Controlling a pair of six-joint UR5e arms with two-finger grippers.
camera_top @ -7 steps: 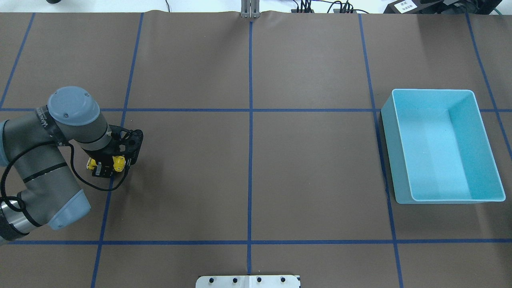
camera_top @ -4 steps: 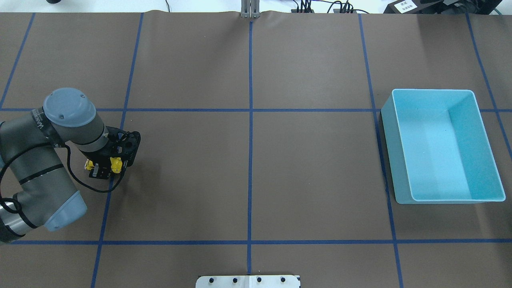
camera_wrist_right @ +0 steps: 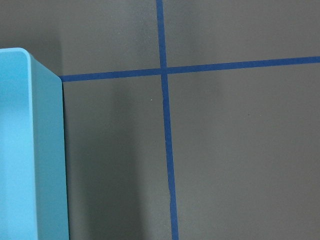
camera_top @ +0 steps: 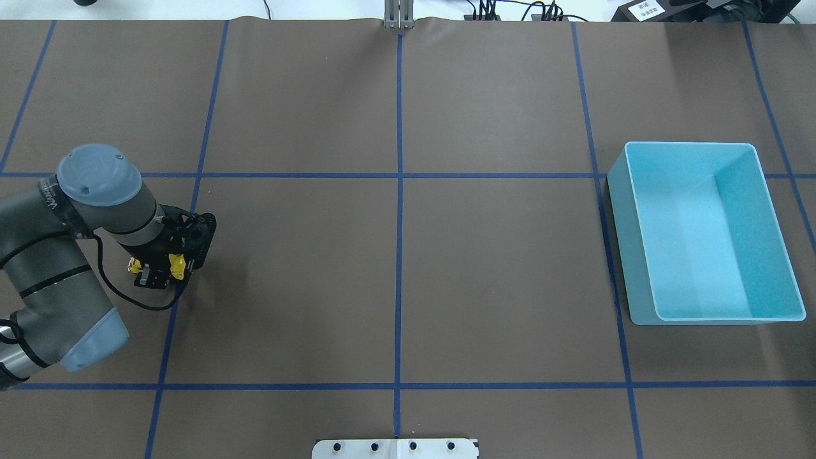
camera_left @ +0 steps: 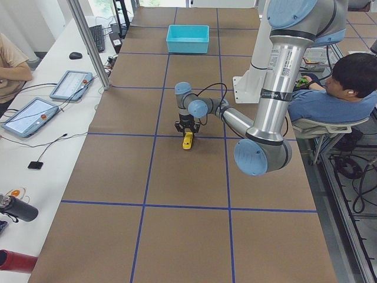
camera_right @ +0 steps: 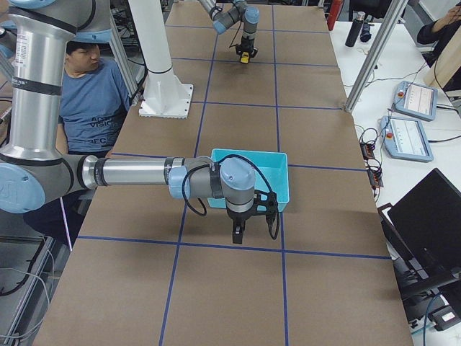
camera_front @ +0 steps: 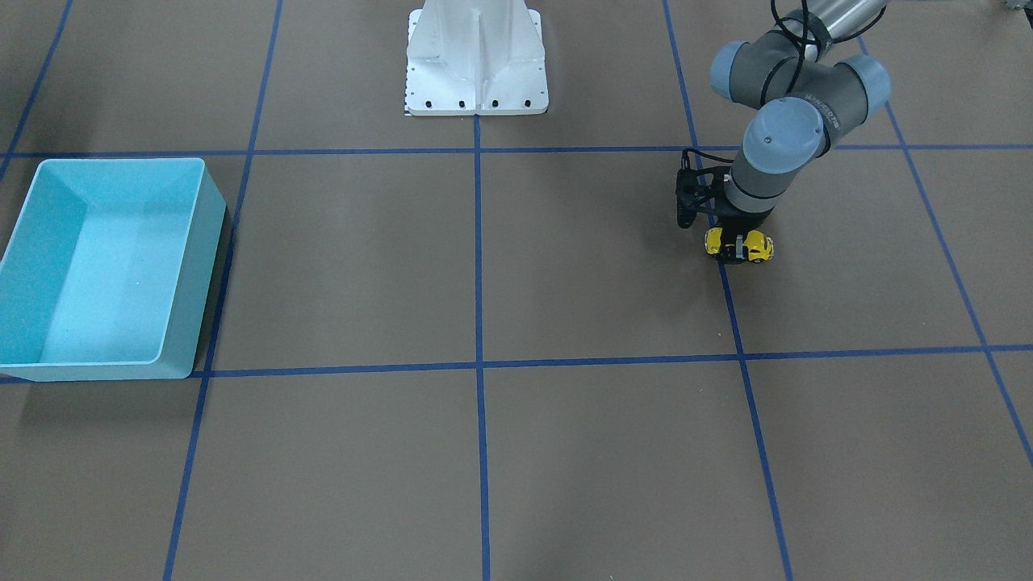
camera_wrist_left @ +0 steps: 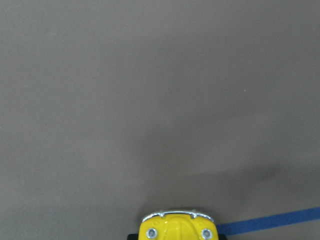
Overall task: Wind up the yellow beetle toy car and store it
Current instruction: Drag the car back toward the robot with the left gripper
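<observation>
The yellow beetle toy car (camera_top: 176,264) is at the table's left side, on a blue tape line. My left gripper (camera_top: 156,274) points straight down and is shut on it across its sides. The car also shows in the front view (camera_front: 756,247), the left-side view (camera_left: 187,140) and the left wrist view (camera_wrist_left: 177,228), low at the table surface. The turquoise bin (camera_top: 688,145) stands empty at the far right. My right gripper (camera_right: 238,234) shows only in the right-side view, pointing down beside the bin (camera_right: 278,171); I cannot tell if it is open.
Brown table cover with a blue tape grid (camera_top: 399,191). White robot base plate (camera_front: 476,73) at the near edge. The right wrist view shows the bin's wall (camera_wrist_right: 30,150) and a tape crossing (camera_wrist_right: 162,71). Operators and tablets sit beyond the table's long sides.
My left gripper has moved a little to the left and toward the robot with the car held in it. The bin has not moved.
</observation>
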